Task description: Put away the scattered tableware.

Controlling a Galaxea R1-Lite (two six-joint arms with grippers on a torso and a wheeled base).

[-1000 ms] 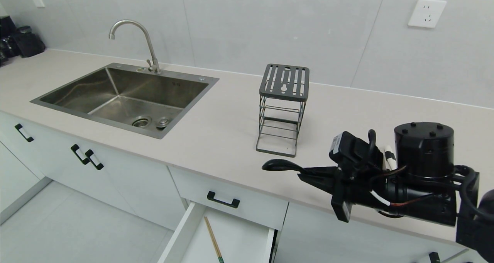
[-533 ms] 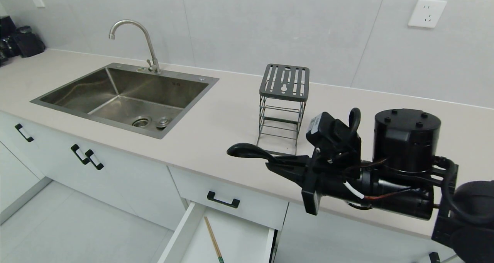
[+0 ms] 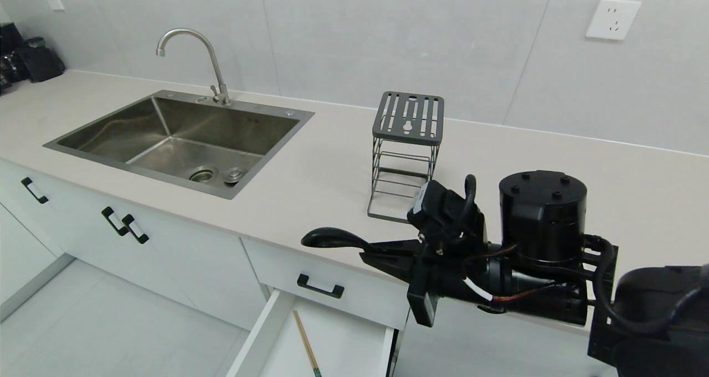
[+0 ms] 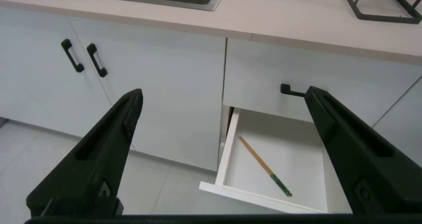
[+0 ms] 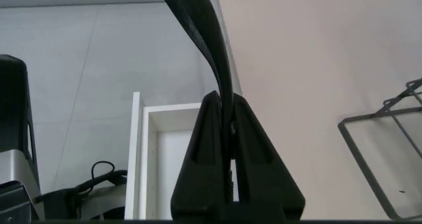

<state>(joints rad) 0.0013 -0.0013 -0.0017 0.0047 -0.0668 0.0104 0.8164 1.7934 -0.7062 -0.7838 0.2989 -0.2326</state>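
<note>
Over the near edge of the tabletop [image 3: 310, 177], to the right of the steel sink [image 3: 177, 186], the right hand [image 3: 388, 253] is clamped on the handle of a black spoon [image 3: 332, 237]. It holds the spoon level, bowl pointing left, above the pulled-out white drawer [image 3: 266, 332]. A pair of wooden chopsticks [image 3: 306, 349] with green tips lies slanted on the drawer's bottom, while the left hand [image 4: 224, 95] hangs above with its fingers spread wide, and a dark wire rack [image 3: 407, 155] stands upright farther back on the tabletop, beyond the right hand.
</note>
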